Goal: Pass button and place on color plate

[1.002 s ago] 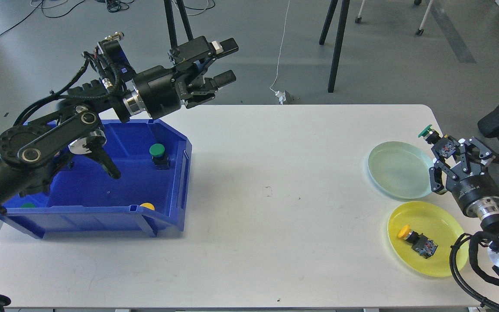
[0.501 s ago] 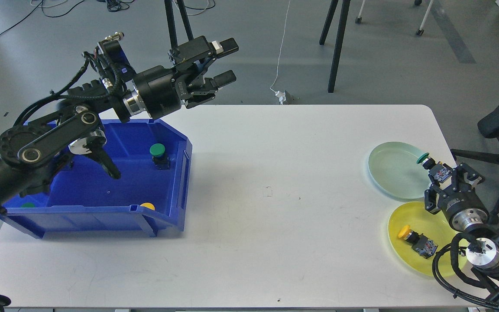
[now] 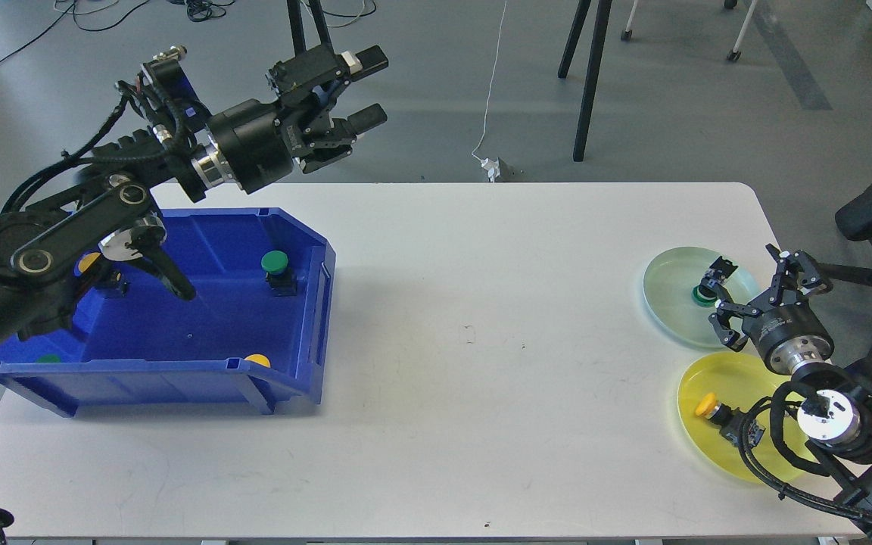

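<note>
**Green button down on green plate**

Head view. On the white table (image 3: pixel 481 303), right side: pale green plate (image 3: pixel 671 303) and, nearer, yellow plate (image 3: pixel 708 431), edges close together. Lying in the green plate toward its right side, green button (image 3: pixel 702 294), cap facing down-left, dark body behind it. Right gripper (image 3: pixel 755 276) low over the same plate, fingers spread wide, one finger (image 3: pixel 722 266) just beside the button's body, the other out past the plate rim; nothing held between them. In the yellow plate, yellow button (image 3: pixel 724 416) on its side, partly covered by the right arm's cables.

Left side: blue bin (image 3: pixel 284 371) holding a green-capped button (image 3: pixel 277 269) standing upright near the far right corner, a yellow cap (image 3: pixel 257 359) against the near wall, another yellow cap (image 3: pixel 88 262) behind the left arm, a green sliver (image 3: pixel 48 359) at the near left. Left gripper (image 3: pixel 364 87) raised above the bin's far edge, over the floor beyond the table, fingers parted and empty.
</note>
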